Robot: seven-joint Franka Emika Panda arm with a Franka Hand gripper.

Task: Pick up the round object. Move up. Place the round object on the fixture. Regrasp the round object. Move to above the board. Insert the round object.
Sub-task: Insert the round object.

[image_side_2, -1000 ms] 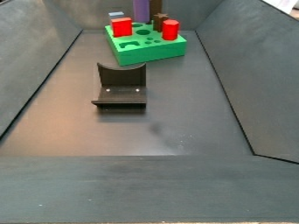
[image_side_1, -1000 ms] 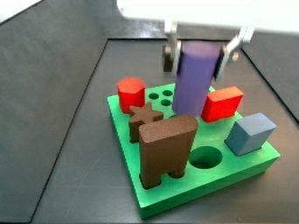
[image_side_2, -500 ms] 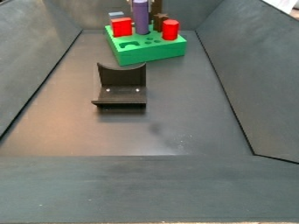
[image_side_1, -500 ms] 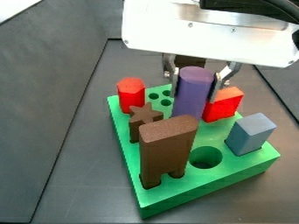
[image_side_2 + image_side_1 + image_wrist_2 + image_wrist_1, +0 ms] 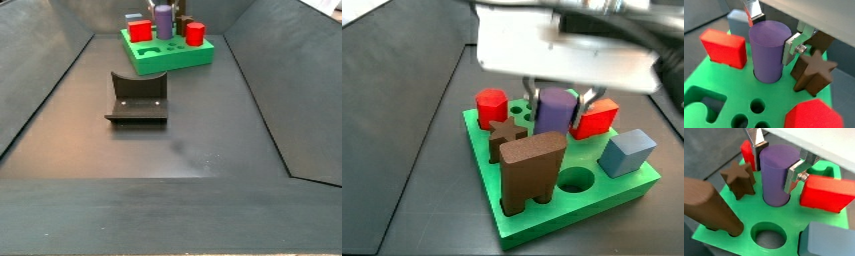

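- The gripper stands low over the green board, its silver fingers on either side of the purple round object; it also shows in the other wrist view.
- In both wrist views the plates lie flat against the cylinder's upper sides, so the claw appears to be grasping the round object; the dark pads themselves are hidden behind the plates.
- The round object stands upright with its lower end sunk in a round hole of the board; how deep it goes cannot be seen, since the hole's rim hides the bottom.
- In a side view the big white and grey gripper body, blurred, is just above the round object, and the lower parts of both fingers can be made out.
- On the board just beside the cylinder: a red block on one side and a brown star piece on the other.
- A tall brown piece at the board's near edge blocks part of the board behind it in that side view; its top is cut off in a wrist view.
- A blue-grey block sits at the right of the board, with an empty round hole near it.
- A red hexagonal piece stands at the far left of the board.
- In a side view the board is far and small; the round object shows as a short purple post, and the gripper's fingers show at the top edge there.
- The fixture stands on the dark floor, well apart from the board, nearer the camera.
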